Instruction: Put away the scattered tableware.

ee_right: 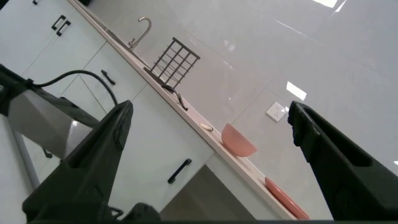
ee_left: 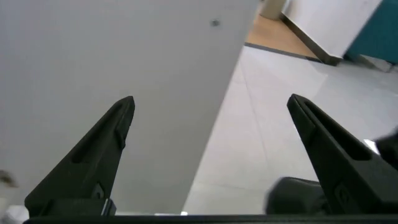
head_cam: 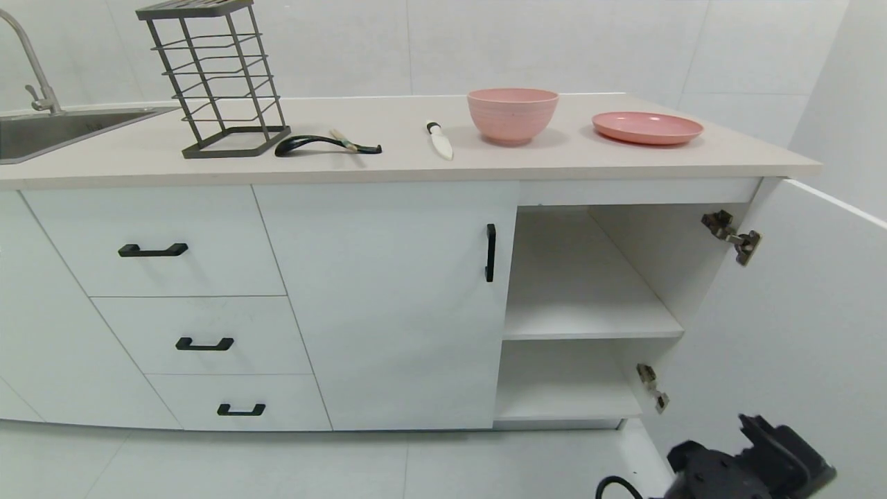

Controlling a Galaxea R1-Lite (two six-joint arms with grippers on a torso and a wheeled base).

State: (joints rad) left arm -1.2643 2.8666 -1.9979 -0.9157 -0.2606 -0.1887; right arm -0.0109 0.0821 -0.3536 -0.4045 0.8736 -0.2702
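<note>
Low at the near right, the left arm (head_cam: pixel 752 461) hangs close to the floor, just beside the open door (head_cam: pixel 797 312) of the cupboard. Two shelves (head_cam: pixel 582 315) show inside. Up on the counter (head_cam: pixel 624 166) sit the things to put away: a pink bowl (head_cam: pixel 513 114), a pink plate (head_cam: pixel 647 127) to its right, a small knife (head_cam: pixel 439 140) to its left, and a black spoon (head_cam: pixel 312 144) farther left by the wire rack (head_cam: pixel 218 76). Bowl and plate look light, hard and smooth, so I think they could slip. The rim looks like the best place to grab them. I would take the knife by its black handle.

From the left wrist, the left gripper (ee_left: pixel 210 99) has its fingers spread wide. They hold nothing and touch nothing. A white cupboard front and the floor lie past them.

From the right wrist, the right gripper (ee_right: pixel 210 104) is spread wide too, with nothing in it. The rack, bowl and plate are far off beyond it.
</note>
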